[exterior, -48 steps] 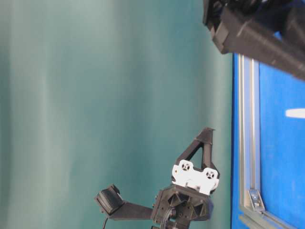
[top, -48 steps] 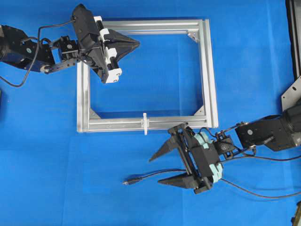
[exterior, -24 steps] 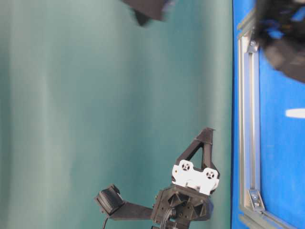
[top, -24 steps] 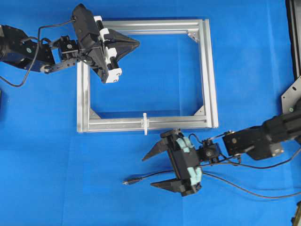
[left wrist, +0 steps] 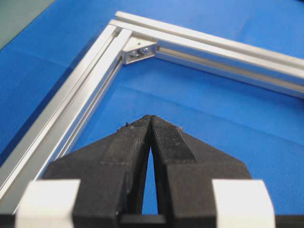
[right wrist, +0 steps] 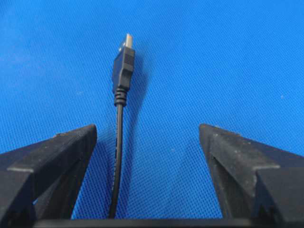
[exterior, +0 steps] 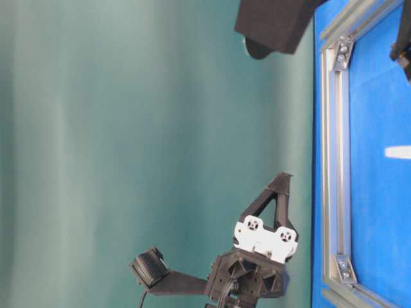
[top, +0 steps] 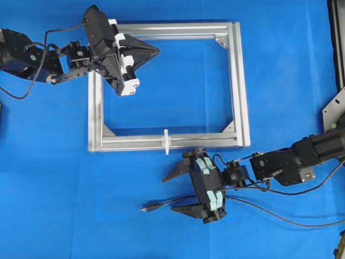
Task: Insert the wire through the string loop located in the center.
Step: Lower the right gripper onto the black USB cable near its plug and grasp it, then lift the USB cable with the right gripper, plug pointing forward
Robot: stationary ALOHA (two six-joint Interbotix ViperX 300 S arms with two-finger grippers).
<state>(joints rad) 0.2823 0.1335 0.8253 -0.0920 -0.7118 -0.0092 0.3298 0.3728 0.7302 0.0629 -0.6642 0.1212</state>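
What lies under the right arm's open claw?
Between the open right claw fingers, the thin black wire with a metal-tipped plug lies on the blue table cover, untouched. In the overhead view, the claw body hides the wire's stretch directly beneath it.

Brushed aluminium frame, matt black wire
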